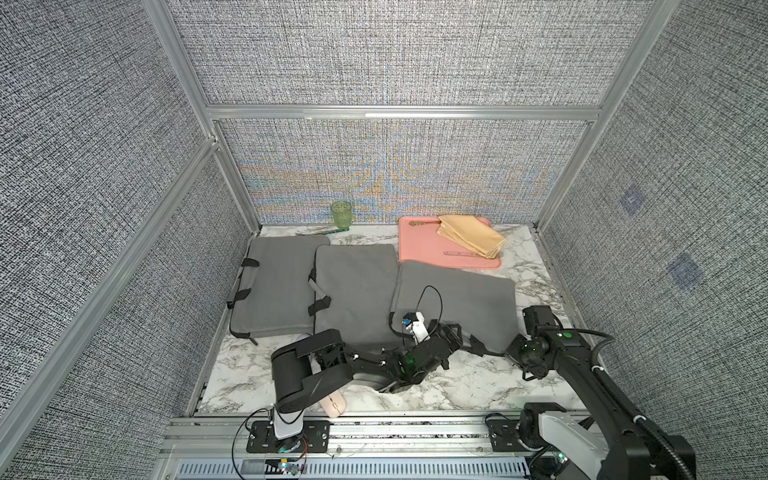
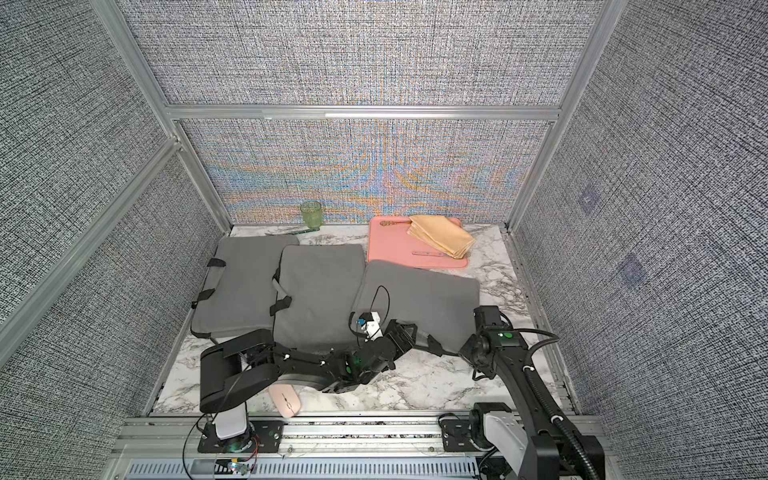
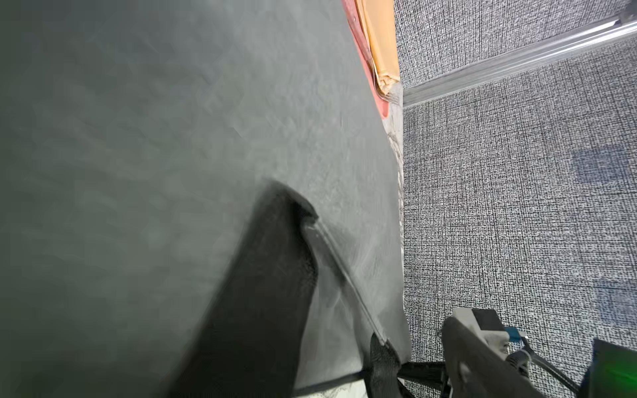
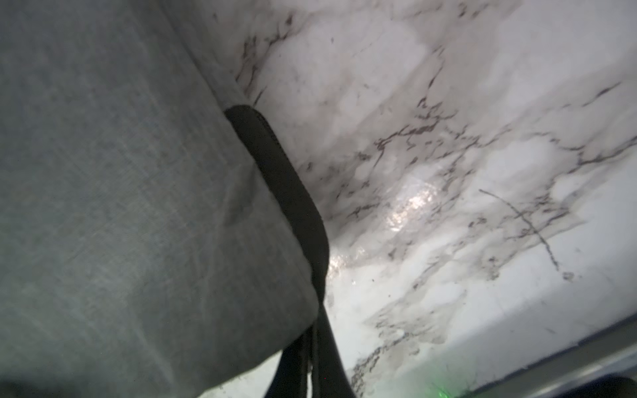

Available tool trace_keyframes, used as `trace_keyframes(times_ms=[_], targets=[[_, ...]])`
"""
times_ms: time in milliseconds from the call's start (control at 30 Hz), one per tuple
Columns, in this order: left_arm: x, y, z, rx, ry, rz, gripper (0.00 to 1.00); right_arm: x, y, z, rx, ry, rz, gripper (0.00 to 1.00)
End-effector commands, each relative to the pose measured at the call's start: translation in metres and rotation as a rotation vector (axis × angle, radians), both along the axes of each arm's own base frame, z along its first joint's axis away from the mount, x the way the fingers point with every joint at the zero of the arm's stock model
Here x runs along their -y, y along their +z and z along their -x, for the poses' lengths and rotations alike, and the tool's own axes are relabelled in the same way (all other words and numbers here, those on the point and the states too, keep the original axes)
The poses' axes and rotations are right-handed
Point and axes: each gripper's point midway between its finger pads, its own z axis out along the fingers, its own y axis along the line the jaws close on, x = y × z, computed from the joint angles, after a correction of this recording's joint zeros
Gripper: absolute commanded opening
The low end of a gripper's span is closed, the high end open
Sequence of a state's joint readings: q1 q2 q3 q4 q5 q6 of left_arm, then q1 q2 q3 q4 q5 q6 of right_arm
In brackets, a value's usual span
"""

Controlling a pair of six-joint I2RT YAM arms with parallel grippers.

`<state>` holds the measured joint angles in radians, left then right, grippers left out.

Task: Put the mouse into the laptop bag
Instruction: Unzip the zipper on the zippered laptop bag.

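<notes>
A marble table (image 1: 478, 386) carries everything. Across it lie 3 grey bags in an overlapping row. The first laptop bag (image 1: 278, 282) sits by the left wall and the middle laptop bag (image 1: 357, 286) laps over it. The third laptop bag (image 1: 465, 299) has its far edge covering the near edge of a pink tray (image 1: 419, 245). A folded yellow cloth (image 1: 471, 239) lies on the tray's far right part.

Both arms reach to the third laptop bag's near edge. The left end effector (image 1: 455, 332) sits over that edge, its jaws wide open. The right end effector (image 1: 513, 353) is closed, pinching the black strap (image 4: 286, 179) at the bag's near right corner.

A green glass (image 1: 341, 214) stands by the back wall. The mouse (image 1: 334, 405) — pale pink — lies on the bare table at the front edge, just beside the left arm's base and well apart from both end effectors.
</notes>
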<state>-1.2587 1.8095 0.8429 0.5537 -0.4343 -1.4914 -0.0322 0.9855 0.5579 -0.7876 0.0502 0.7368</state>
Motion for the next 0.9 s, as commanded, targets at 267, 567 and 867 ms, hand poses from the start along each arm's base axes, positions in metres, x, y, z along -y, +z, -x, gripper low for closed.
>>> trace_keyframes(times_ms=[267, 567, 867], targets=[[-0.093, 0.003, 0.004, -0.075, -0.036, -0.378, 0.99, 0.065, -0.001, -0.018, 0.038, -0.278, -0.056, 0.0], [-0.055, -0.04, -0.013, -0.154, -0.21, -0.315, 0.99, 0.067, 0.005, -0.014, 0.043, -0.253, -0.095, 0.0], [0.0, -0.023, -0.027, -0.122, -0.296, -0.233, 0.18, 0.034, -0.003, -0.003, 0.04, -0.14, -0.148, 0.0]])
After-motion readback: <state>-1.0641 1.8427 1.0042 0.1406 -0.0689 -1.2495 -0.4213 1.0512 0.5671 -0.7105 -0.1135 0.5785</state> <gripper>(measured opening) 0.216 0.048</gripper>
